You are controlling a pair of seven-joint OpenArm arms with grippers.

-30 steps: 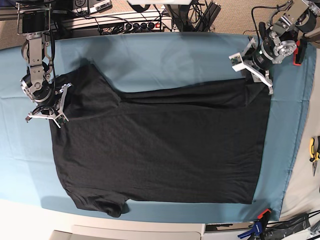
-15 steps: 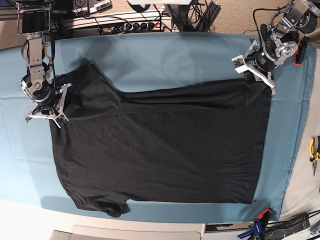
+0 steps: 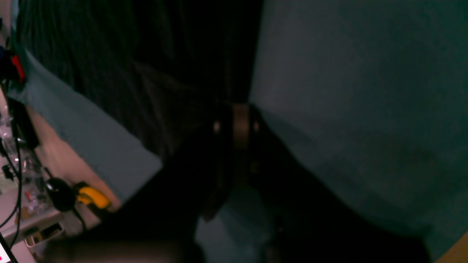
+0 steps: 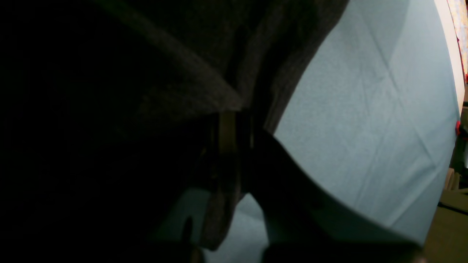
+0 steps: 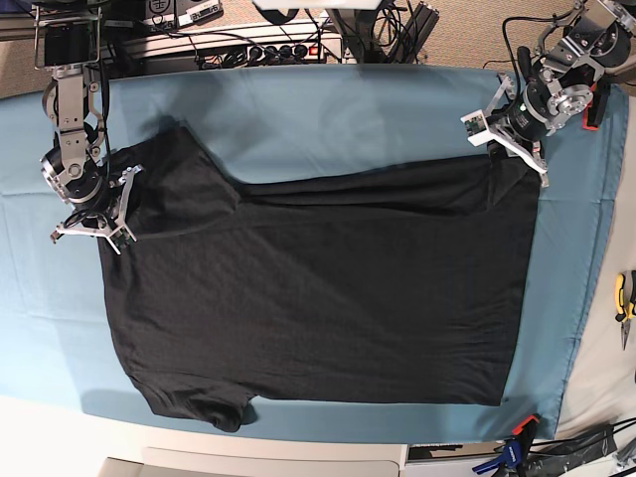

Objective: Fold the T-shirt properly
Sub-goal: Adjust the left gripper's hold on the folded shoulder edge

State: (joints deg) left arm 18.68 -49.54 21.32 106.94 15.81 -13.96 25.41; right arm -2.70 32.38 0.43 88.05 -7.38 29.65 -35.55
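Both end effectors (image 5: pixel 509 146) (image 5: pixel 96 229) pinch the flat black T-shirt (image 5: pixel 318 288).

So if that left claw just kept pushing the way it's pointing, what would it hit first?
Almost certainly the T-shirt itself: the left gripper points down at its edge with the jaws closed there. Right beneath lies the teal table cloth. Whether fabric is actually pinched is too dark to tell.

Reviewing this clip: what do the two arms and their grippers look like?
Both arms are grey and silver metal with black joint housings. The left gripper has pale angular fingers and a red part on the wrist behind it; the right gripper has matching pale fingers. Black cables run along both.
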